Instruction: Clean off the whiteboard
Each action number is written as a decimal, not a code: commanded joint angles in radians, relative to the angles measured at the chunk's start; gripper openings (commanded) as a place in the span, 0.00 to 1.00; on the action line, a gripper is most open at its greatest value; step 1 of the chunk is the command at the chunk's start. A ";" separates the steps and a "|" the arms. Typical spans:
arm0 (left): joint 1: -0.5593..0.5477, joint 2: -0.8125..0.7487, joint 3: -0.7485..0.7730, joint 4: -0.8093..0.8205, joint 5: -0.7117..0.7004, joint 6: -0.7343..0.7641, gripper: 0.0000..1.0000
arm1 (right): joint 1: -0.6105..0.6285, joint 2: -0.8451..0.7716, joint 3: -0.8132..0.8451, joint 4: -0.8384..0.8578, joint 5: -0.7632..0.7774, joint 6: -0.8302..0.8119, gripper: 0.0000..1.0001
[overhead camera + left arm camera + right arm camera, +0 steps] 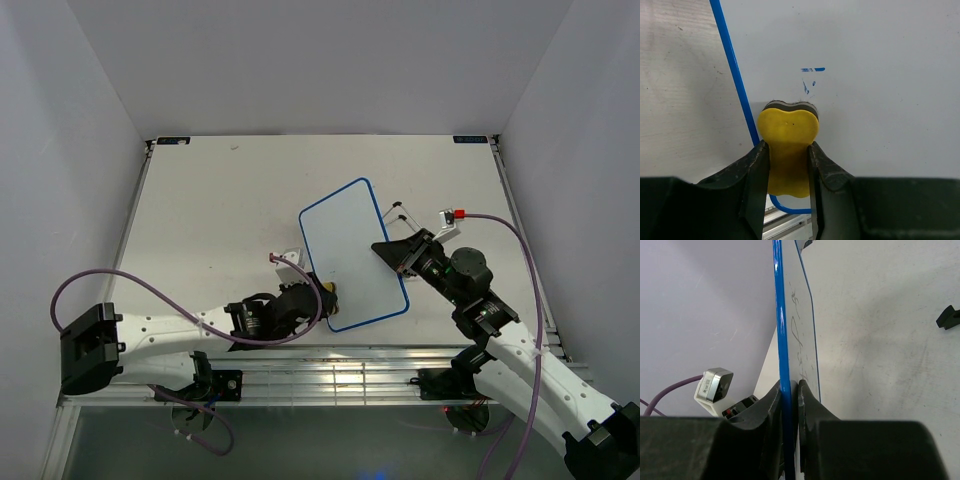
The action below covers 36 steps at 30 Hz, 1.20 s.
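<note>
The blue-rimmed whiteboard (350, 250) is pinched by its edge between the right jaws. The yellow eraser (788, 145) is clamped between the left jaws, its dark felt end set just short of the blue marks (810, 82) ahead.

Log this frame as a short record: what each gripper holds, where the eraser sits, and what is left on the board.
left gripper: shut on yellow eraser
eraser position: on the whiteboard, close to its blue-framed left edge
right gripper: shut on the whiteboard's right edge
remaining writing: small blue marks just ahead of the eraser
task state: not finished
</note>
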 commanded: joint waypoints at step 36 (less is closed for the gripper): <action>0.303 0.063 -0.005 0.140 0.204 0.196 0.00 | 0.017 -0.048 0.068 0.304 -0.088 0.193 0.08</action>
